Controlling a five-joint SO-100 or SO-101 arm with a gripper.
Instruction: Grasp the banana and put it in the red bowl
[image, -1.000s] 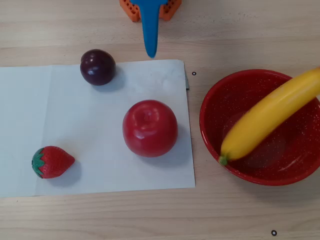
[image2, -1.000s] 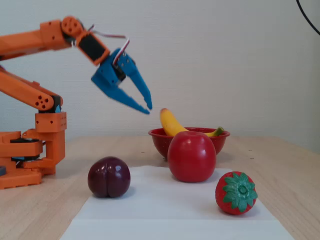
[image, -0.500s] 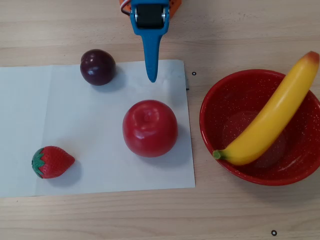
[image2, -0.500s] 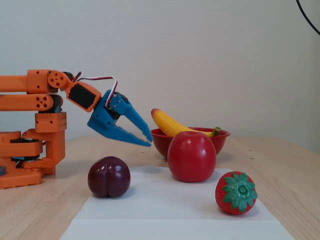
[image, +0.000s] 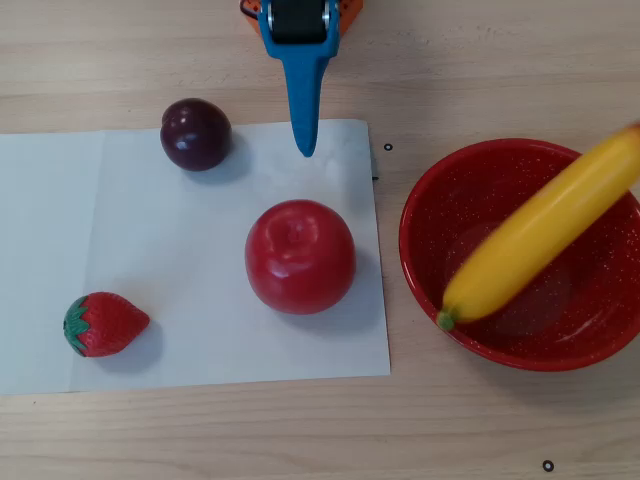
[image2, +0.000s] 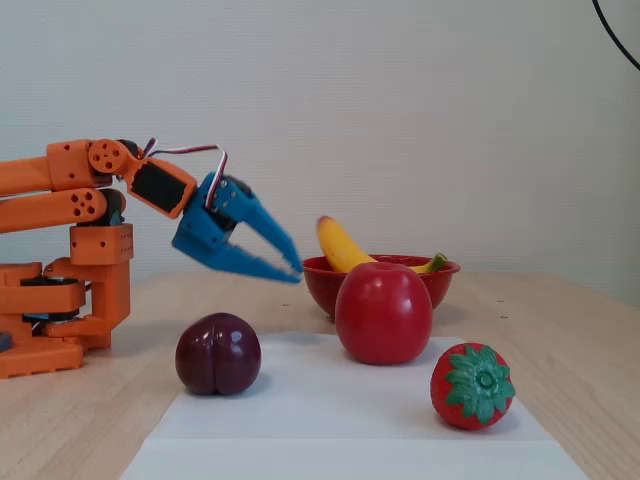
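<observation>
The yellow banana (image: 540, 235) lies slanted inside the red bowl (image: 412, 225) at the right of the overhead view. Its green stem tip points to the bowl's front left, and its far end sticks out over the right rim. It is motion-blurred. In the fixed view the banana (image2: 340, 245) rises above the red bowl (image2: 443, 278) behind the apple. My blue gripper (image: 305, 150) hangs over the paper's back edge, well left of the bowl. In the fixed view the gripper (image2: 297, 272) holds nothing and its fingertips sit almost together.
A red apple (image: 300, 256), a dark plum (image: 196, 133) and a strawberry (image: 104, 324) rest on a white paper sheet (image: 180, 260). The orange arm base (image2: 60, 310) stands at the left of the fixed view. Bare wooden table surrounds the sheet and the bowl.
The arm dropped from high to low and hovers beside the plum. The banana keeps rocking in the bowl, free of the gripper.
</observation>
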